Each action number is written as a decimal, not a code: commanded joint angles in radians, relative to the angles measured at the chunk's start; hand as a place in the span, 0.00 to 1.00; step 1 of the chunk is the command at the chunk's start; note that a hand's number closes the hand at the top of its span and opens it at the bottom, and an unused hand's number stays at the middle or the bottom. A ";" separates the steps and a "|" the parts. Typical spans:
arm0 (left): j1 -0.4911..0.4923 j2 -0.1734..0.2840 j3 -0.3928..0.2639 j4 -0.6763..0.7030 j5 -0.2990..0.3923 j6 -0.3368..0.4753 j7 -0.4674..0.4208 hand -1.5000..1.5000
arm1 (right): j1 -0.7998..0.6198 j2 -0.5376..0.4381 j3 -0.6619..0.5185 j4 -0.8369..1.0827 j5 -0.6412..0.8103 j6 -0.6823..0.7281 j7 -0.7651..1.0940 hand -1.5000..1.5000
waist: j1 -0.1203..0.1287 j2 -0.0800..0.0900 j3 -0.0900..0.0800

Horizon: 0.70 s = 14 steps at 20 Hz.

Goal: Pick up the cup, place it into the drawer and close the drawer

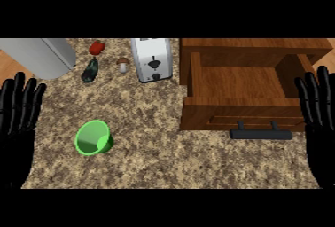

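Left hand [20,106] rests open at the left edge, fingers straight up; right hand [317,104] likewise at the right edge; cup [93,138] stands upright on the surface, nearer the left hand, mouth facing up; drawer [239,82] stands open, well right.

The speckled tan stone bench [196,164] carries a green plastic cup [93,138] standing upright, near the left robot hand [18,115]. Farther from that hand lie a dark green vegetable [90,71], a small brown mushroom [122,64] and a red pepper [97,47], beside a silver metal toaster [152,59]. An open wooden drawer [242,95] with a black handle [260,134] sits just beside the right robot hand [318,111].
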 commanded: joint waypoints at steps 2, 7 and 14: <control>0.023 0.017 0.041 -0.015 0.091 -0.068 -0.017 0.00 | 0.027 -0.004 -0.017 -0.077 -0.043 0.026 0.032 0.00 | -0.010 0.001 0.017; 0.085 -0.046 0.062 0.061 0.307 -0.103 0.048 0.00 | 0.032 -0.030 0.057 0.023 -0.042 0.096 0.086 0.00 | -0.003 0.006 0.014; 0.010 -0.001 0.157 0.248 0.397 -0.177 -0.001 0.00 | -0.075 -0.063 -0.037 0.180 -0.106 0.157 0.041 0.00 | -0.009 0.006 0.017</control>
